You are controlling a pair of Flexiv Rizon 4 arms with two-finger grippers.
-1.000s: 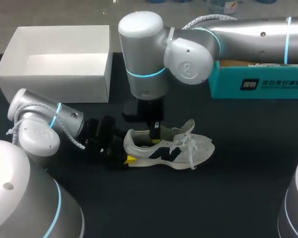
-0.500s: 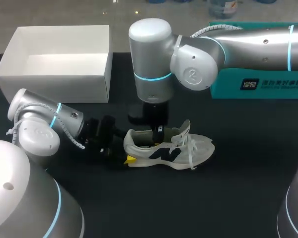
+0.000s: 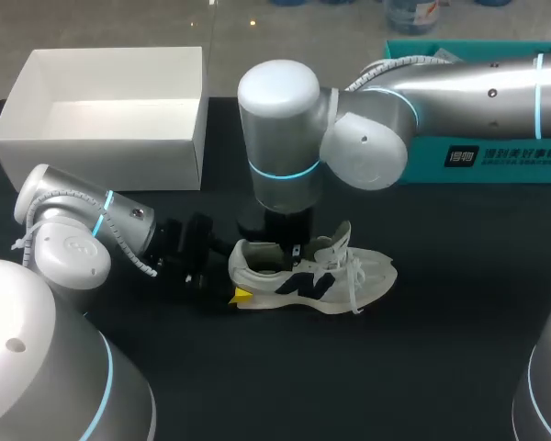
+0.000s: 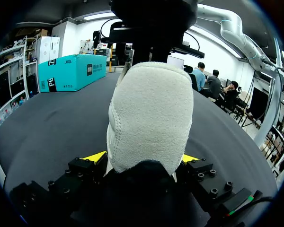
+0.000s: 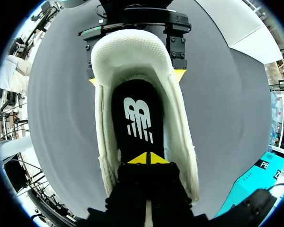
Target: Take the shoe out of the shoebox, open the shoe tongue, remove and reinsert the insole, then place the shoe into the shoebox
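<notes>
A matte black tabletop fills nearly everything seen from the head camera, flat and plain, with no pattern or seam on it. Its far edge runs straight across at 12 o'clock. At about 2 o'clock a long teal cardboard box with a dark label on its near side stands on the tabletop, close against that far edge. The light falls evenly from above, throwing only soft shadows. From the left wrist camera the same tabletop carries a dull, pale sheen, and the teal box stands at its far rim.
</notes>
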